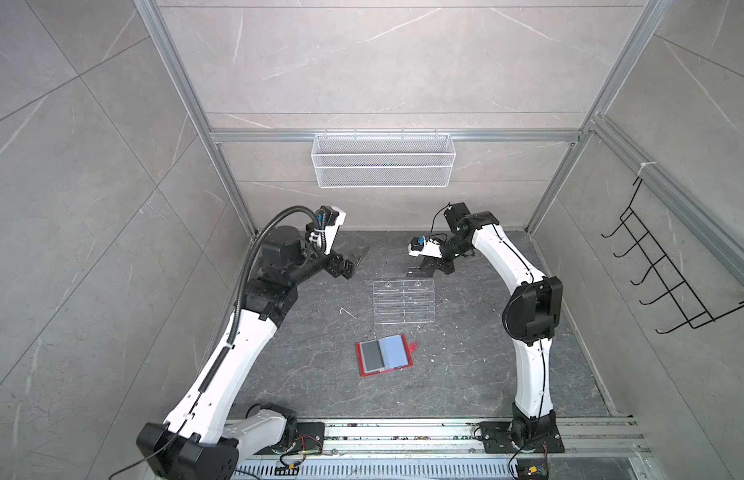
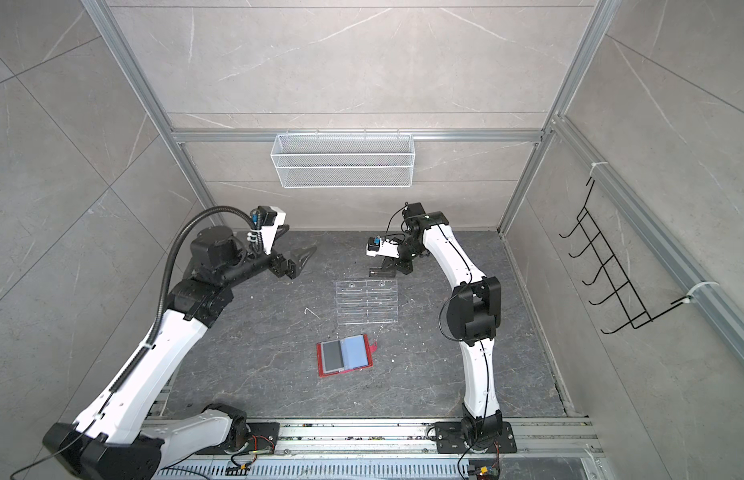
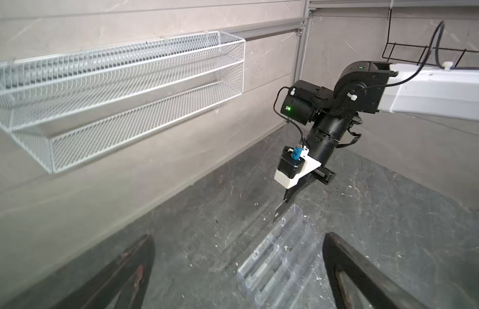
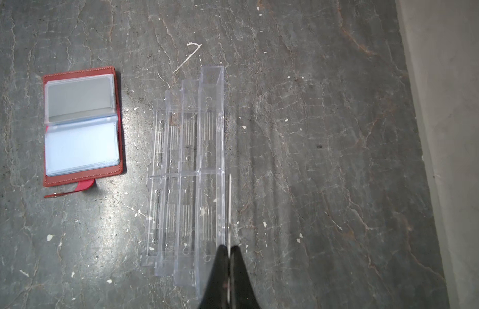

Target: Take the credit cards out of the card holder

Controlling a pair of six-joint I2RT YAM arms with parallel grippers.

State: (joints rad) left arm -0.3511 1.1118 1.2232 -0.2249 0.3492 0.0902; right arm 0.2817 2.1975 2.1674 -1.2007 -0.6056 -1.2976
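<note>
Lying open on the dark counter (image 1: 486, 374), the red card holder (image 1: 385, 354) shows a grey credit card (image 1: 371, 353) in one sleeve. Beyond it stands a clear acrylic rack (image 1: 403, 301). The right end effector (image 4: 228, 248) pinches a second card (image 4: 229, 208) edge-on just beside the rack's tallest tier. The left end effector (image 3: 238, 238) is spread wide and holds nothing.

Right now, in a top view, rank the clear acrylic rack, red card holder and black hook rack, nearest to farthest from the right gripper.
1. Clear acrylic rack, just beside the right gripper and its credit card.
2. Red card holder, lower, past that rack.
3. Black hook rack, hanging far right.
</note>
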